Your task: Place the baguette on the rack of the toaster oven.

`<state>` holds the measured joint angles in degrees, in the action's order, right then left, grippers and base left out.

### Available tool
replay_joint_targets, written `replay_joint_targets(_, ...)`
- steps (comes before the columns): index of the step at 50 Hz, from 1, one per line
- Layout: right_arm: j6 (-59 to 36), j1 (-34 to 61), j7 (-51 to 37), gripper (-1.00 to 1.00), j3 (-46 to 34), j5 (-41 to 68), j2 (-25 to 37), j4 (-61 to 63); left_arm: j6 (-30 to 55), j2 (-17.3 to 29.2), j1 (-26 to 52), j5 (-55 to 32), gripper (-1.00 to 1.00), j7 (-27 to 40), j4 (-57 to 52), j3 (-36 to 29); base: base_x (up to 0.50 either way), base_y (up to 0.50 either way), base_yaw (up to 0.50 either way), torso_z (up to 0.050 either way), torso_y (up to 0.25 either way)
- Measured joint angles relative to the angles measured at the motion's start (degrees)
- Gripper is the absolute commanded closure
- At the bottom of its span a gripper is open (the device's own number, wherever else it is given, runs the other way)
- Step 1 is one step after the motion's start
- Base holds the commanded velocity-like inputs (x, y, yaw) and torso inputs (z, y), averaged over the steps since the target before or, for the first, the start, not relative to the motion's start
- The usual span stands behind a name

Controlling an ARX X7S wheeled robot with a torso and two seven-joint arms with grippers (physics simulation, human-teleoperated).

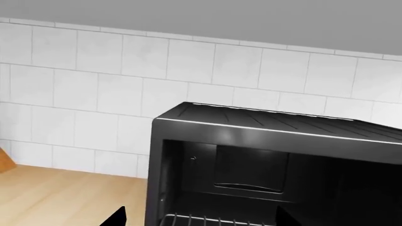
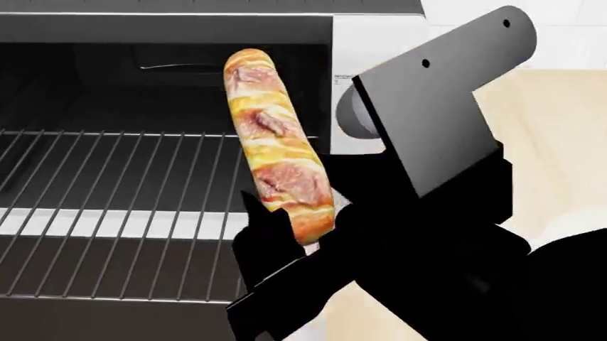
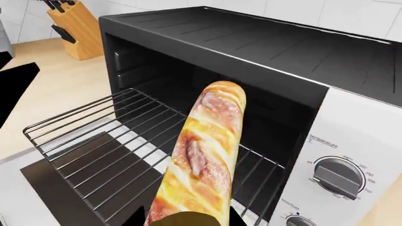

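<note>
Right gripper (image 2: 289, 238) clenching the baguette (image 2: 275, 142) at frame center.
It is hovering above the rack (image 2: 114, 206) pulled out of the toaster oven (image 2: 374, 42); left gripper's state unclear.

I am holding the baguette (image 2: 275, 145) by its near end in my right gripper (image 2: 284, 245), and it is standing up from the fingers, leaning slightly back toward the toaster oven (image 3: 251, 56). It is hanging above the rack (image 2: 114, 199), near the rack's right end, not touching the wires. The rack is sticking forward out of the oven's cavity and lying over the lowered door (image 3: 56, 188). The knob panel (image 3: 351, 165) is sitting to the right of the cavity, just right of the baguette. A knife block (image 3: 78, 28) is standing on the counter (image 1: 56, 197), well left of the oven. A tiled wall (image 1: 125, 84) is running behind the oven.
</note>
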<state>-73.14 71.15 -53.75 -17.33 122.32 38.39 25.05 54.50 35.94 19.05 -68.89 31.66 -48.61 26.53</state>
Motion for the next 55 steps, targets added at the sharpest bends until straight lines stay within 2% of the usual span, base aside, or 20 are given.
replay_joint_targets(20, -1.69, 1.94, 5.07, 1.00, -5.13, -5.41, -6.75, -7.47, -0.43, 0.41, -0.40, -0.30, -1.00, 0.23, 0.07, 0.09, 0.00, 0.00, 0.00, 0.000, 0.000)
replay_joint_targets(36, -3.32, 4.88, 12.58, 1.00, -8.19, -13.82, -12.44, -14.59, -0.69, 0.78, -0.68, -0.96, -1.00, 0.46, 0.14, 0.28, 0.00, 0.00, 0.00, 0.000, 0.000)
replay_joint_targets(55, -2.90, 4.88, 18.82, 1.00, -10.85, -21.06, -15.44, -19.23, -0.97, 1.09, -0.57, -1.95, -1.00, 1.25, 0.59, 0.49, 0.00, 0.00, 0.00, 0.000, 0.000)
